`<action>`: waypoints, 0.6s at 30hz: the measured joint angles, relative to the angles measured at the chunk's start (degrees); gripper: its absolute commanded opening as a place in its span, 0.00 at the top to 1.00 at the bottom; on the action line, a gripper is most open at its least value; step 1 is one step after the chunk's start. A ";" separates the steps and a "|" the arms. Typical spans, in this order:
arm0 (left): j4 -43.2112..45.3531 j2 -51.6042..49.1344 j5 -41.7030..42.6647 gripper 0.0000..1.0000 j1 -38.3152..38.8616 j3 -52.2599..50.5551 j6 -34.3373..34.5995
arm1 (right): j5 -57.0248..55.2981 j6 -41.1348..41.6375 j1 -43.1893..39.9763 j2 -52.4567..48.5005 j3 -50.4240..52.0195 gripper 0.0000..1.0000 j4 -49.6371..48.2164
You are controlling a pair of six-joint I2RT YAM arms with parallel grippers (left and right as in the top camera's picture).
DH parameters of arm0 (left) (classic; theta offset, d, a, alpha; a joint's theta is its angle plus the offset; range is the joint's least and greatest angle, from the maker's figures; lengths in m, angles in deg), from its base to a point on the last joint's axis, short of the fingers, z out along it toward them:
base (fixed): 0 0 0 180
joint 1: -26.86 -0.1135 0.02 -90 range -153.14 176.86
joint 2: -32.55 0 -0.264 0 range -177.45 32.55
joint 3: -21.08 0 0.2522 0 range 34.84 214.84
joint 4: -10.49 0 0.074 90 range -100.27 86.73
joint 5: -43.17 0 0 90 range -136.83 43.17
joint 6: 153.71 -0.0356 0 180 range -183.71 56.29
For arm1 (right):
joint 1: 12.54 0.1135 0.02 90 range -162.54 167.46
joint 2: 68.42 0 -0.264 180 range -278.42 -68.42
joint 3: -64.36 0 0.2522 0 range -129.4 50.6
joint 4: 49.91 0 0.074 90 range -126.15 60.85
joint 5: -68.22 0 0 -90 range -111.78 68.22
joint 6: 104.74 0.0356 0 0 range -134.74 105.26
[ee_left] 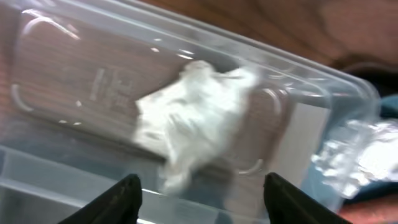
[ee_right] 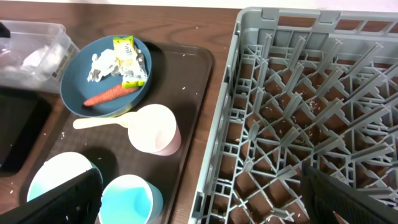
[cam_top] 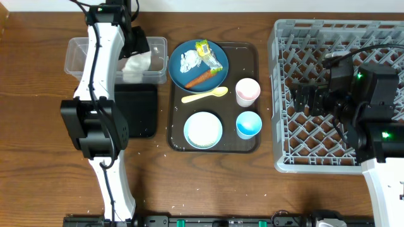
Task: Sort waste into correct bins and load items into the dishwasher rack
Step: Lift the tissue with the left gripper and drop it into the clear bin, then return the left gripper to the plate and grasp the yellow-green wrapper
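Observation:
Crumpled white paper (ee_left: 196, 115) lies inside the clear plastic tub (cam_top: 82, 53); it also shows in the overhead view (cam_top: 136, 65). My left gripper (ee_left: 198, 198) is open and empty just above it. The dark blue plate (cam_top: 218, 74) holds more crumpled paper (cam_top: 189, 61), the yellow-green wrapper (cam_top: 206, 52) and the carrot (cam_top: 202, 78). The yellow spoon (cam_top: 205, 95), pink cup (cam_top: 247, 91), light blue cup (cam_top: 249, 124) and light blue bowl (cam_top: 202, 130) sit on the brown tray. My right gripper (ee_right: 199, 202) is open and empty over the grey dishwasher rack's (cam_top: 284, 151) left edge.
The shallow black tray (cam_top: 140, 110) lies just in front of the clear tub, partly under my left arm. The brown serving tray (cam_top: 243, 53) sits between the bins and the rack. Rice grains speckle the tray.

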State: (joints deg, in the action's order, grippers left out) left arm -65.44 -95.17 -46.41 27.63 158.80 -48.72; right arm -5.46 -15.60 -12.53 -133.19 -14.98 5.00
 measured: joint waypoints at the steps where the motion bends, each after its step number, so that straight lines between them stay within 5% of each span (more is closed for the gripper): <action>1: 0.46 0.02 1.05 0.32 0.20 0.00 0.00 | -0.02 0.00 0.00 0.00 0.00 0.01 0.04; 10: 6.51 0.02 5.84 0.20 7.93 0.00 -1.81 | 0.00 0.00 0.00 0.00 0.00 0.01 0.17; 18: 14.73 -0.50 0.39 0.13 20.48 0.02 -1.36 | -0.02 0.00 0.00 0.00 0.00 0.01 0.94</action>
State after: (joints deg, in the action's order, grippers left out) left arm -50.71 -95.68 -46.01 48.11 158.82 -50.08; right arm -5.48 -15.60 -12.53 -133.19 -14.98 5.94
